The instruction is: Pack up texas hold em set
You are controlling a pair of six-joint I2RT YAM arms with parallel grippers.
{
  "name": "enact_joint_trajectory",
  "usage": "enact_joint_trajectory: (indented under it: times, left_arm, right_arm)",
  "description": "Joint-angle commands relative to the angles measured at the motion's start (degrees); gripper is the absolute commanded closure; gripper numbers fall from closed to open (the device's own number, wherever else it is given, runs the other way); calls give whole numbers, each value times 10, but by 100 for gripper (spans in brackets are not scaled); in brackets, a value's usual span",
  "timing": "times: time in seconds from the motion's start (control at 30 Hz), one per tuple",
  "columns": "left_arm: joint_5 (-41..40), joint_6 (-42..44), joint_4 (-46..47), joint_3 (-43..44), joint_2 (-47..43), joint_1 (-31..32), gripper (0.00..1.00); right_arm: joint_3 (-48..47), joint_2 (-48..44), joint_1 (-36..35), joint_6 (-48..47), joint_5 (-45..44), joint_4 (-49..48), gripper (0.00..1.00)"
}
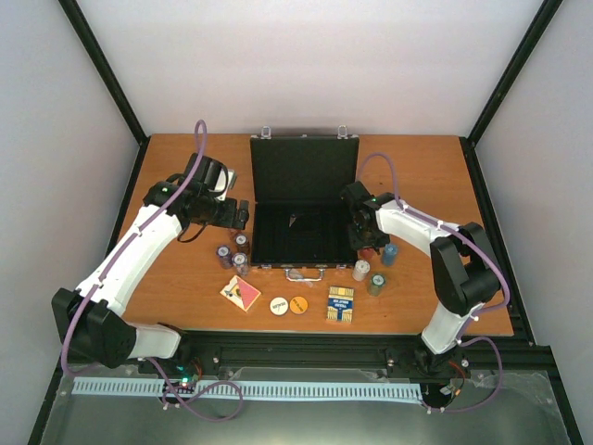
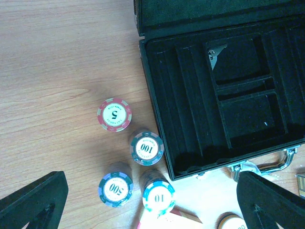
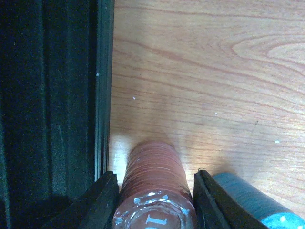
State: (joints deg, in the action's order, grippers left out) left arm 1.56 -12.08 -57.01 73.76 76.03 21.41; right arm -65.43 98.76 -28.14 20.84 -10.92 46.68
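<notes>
The black case [image 1: 304,232] lies open mid-table, lid upright, slots empty; it also shows in the left wrist view [image 2: 228,95]. My left gripper [image 1: 236,215] hangs open [image 2: 152,210] above several chip stacks: red 5 [image 2: 114,114], green 100 [image 2: 147,148], purple 500 [image 2: 116,189], cyan 10 [image 2: 158,196]. My right gripper [image 1: 366,243] stands at the case's right wall [image 3: 102,86]; its fingers [image 3: 102,200] press both sides of a red chip stack [image 3: 155,167] standing on the table. A red card deck [image 1: 240,293], a blue-yellow deck [image 1: 341,304], a white disc [image 1: 278,304] and an orange disc [image 1: 298,304] lie in front.
Three more chip stacks stand right of the case: blue [image 1: 390,252], white [image 1: 361,270], green [image 1: 376,283]. The blue one sits just right of my right fingers [image 3: 257,200]. The silver handle [image 1: 304,274] juts from the case's near edge.
</notes>
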Motion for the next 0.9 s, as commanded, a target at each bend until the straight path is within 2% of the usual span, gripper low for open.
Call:
enact_joint_trajectory:
  times: [0.0, 0.17, 0.3, 0.4, 0.5, 0.7, 0.87]
  left_arm:
    - [-2, -1, -2, 0, 1, 3, 0]
    - [-1, -3, 1, -2, 0, 3, 0]
    - [1, -4, 4, -9, 0, 3, 0]
    - [3, -5, 9, -15, 1, 3, 0]
    - [1, -5, 13, -19, 2, 3, 0]
    - [-9, -7, 18, -21, 1, 3, 0]
    - [-11, -7, 20, -20, 2, 3, 0]
  right_arm:
    - [3, 6, 2, 3, -5, 6, 68]
    - [-20, -18, 2, 0, -20, 38, 83]
    - [-74, -43, 1, -13, -35, 72, 89]
    - [-114, -61, 1, -35, -27, 66, 89]
    - [-107, -80, 1, -54, 2, 6, 89]
    - [-5, -127, 1, -87, 43, -190, 89]
    - [9, -92, 1, -101, 51, -265, 89]
